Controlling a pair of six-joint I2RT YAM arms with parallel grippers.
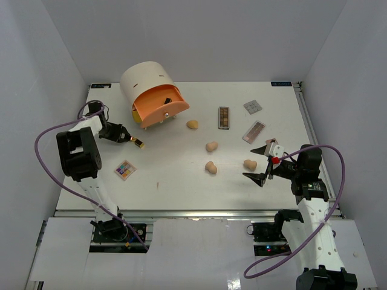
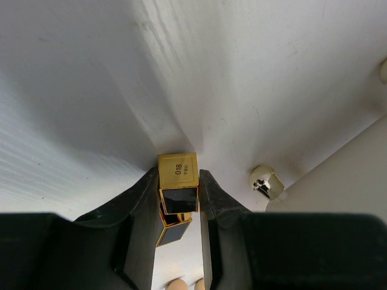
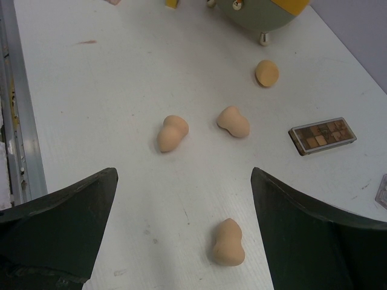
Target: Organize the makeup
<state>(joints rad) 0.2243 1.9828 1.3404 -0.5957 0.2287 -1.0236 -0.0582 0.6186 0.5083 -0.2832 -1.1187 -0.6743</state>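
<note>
My left gripper [image 1: 129, 139] is shut on a small dark and gold case [image 1: 138, 144], which it holds above the table's left side, near the drawer unit. In the left wrist view the case [image 2: 178, 181] sits pinched between both fingers, its gold end labelled 018. Several tan sponges lie mid-table [image 1: 192, 124] [image 1: 211, 146] [image 1: 210, 168]. My right gripper [image 1: 255, 163] stands wide open high above the table, and the nearest sponge [image 3: 228, 243] is not touched. Brown [image 1: 224, 118], pink [image 1: 254, 131] and grey [image 1: 252, 107] palettes lie at the back right.
The round cream drawer unit [image 1: 145, 81] stands at the back left with its orange drawer [image 1: 158, 107] pulled open. A small multicoloured palette [image 1: 125, 170] lies front left. A gold foot [image 2: 266, 182] of the unit is close to my left gripper.
</note>
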